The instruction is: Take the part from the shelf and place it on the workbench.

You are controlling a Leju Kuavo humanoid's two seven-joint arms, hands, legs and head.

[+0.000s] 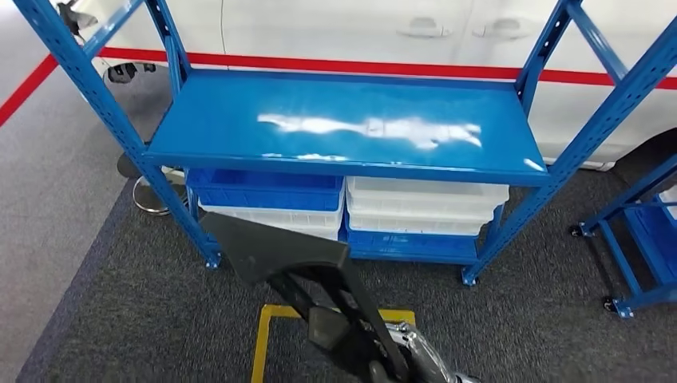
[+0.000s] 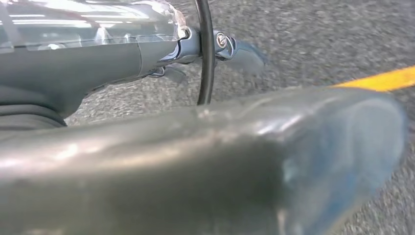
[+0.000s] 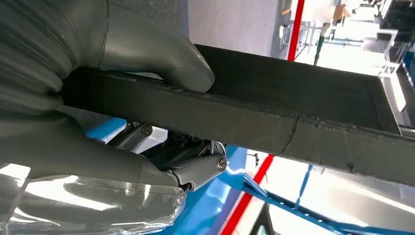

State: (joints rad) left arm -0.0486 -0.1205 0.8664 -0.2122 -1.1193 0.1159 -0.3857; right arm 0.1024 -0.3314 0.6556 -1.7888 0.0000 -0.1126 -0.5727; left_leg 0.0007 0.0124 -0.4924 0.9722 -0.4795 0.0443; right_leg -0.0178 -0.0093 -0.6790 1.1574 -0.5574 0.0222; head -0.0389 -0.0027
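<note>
The right hand (image 3: 98,112) grasps a long black angular plastic part (image 3: 274,112), its thick grey thumb pressed over the top edge and its darker fingers wrapped underneath. In the head view that part (image 1: 275,247) juts up and to the left from the hand (image 1: 383,355) at the lower middle, its broad flat end hanging in front of the blue metal shelf (image 1: 343,120) and above the dark grey carpet floor (image 1: 120,319). The shelf's glossy upper board is bare; beneath it sit stacked blue and white plastic bins (image 1: 351,211). A yellow floor marking (image 1: 267,335) lies under the arm. Behind the shelf stands a white car body with a red tape in front of it, and a second blue rack (image 1: 639,239) stands at the right. The left hand (image 2: 195,161) hangs over the carpet, its blurred grey thumb close to the camera; I cannot tell whether its fingers are curled or apart.
</note>
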